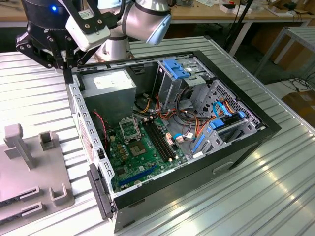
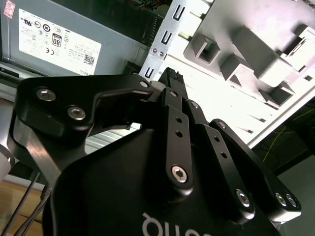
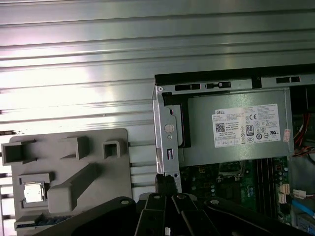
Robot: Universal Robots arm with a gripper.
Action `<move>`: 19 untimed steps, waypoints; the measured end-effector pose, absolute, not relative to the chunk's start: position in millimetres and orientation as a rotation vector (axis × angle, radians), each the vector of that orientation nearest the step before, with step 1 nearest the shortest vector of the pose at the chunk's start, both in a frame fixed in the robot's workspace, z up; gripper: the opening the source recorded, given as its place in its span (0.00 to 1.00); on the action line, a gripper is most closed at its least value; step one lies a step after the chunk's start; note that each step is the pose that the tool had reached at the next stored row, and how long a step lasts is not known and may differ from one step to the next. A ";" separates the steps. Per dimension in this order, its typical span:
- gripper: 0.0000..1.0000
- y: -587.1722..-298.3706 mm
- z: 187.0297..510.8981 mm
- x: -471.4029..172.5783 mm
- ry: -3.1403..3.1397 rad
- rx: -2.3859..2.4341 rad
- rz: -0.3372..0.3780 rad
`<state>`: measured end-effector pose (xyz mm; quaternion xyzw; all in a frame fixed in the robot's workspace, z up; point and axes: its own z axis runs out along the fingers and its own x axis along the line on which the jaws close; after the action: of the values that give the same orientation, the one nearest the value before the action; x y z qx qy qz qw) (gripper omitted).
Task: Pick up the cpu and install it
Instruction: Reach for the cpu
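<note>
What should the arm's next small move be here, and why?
Probably a sideways shift toward the grey fixture, away from the computer case. In the first wrist view the gripper hangs shut and empty over the case's corner beside the power supply, while the cpu lies untouched in a pocket of the fixture, well off to one side of it.

In the first wrist view, one side of the grey fixture tray (image 3: 115,191) and part of the green motherboard (image 3: 206,177) are covered by the black gripper (image 3: 167,183). The computer case (image 3: 165,118) is cut off by the picture's edge, and no surface detail can be made out on the small cpu (image 3: 33,192). In the exterior view, the tray is cropped at the left and bottom edges, and the arm (image 1: 147,19) at the top.
</note>
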<state>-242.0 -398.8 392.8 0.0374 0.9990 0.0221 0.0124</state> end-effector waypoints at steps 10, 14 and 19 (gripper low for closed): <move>0.10 -398.9 392.8 -248.1 3.114 0.117 0.069; 0.10 -398.9 392.8 -250.4 3.114 0.117 0.069; 0.10 -398.8 392.8 -253.6 3.114 0.117 0.069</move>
<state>-253.6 -398.8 392.8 0.0374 0.9990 0.0221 0.0124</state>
